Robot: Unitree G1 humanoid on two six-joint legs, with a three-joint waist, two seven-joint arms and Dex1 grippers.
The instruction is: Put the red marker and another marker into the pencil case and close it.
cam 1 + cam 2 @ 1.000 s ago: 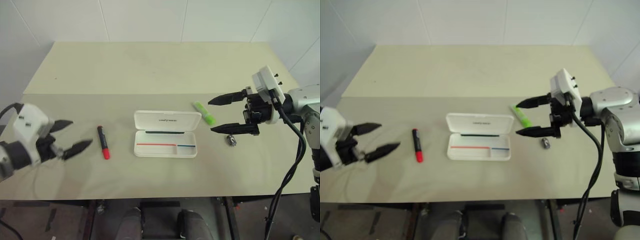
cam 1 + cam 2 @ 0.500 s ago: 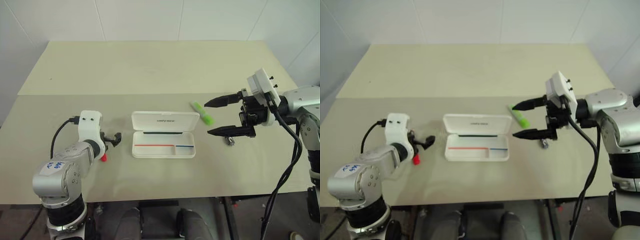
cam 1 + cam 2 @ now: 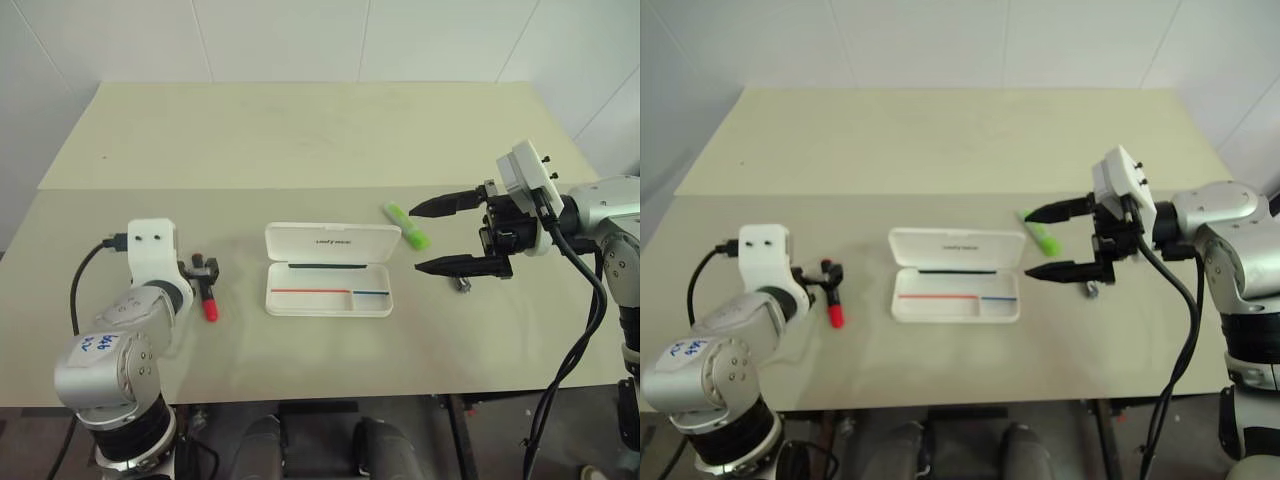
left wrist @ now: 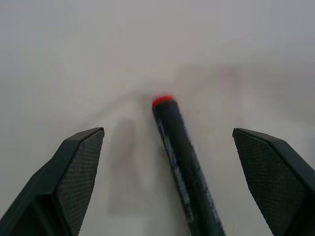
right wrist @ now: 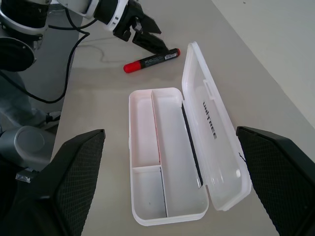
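Pencil case (image 3: pixel 330 269): flat white plastic box, rounded corners, lying open mid-table; lid (image 3: pixel 332 239) hinged back flat on the far side, small dark lettering on it. Tray divided into compartments, a red and a blue line inside; no pens in it.

Red marker (image 3: pixel 208 297): slim, dark body, red cap, on the table left of the case. Left gripper (image 3: pixel 204 270) is at its far end, fingers spread to either side, not closed on it.

Another marker (image 3: pixel 408 225): stubby lime-green highlighter, lying just beyond the case's right far corner.

Small metallic cylinder (image 3: pixel 463 284): right of the case.

Right gripper (image 3: pixel 432 237): fingers spread wide, empty, above the table near the highlighter.

Table (image 3: pixel 300 130): matte pale beige top; white panelled wall behind.
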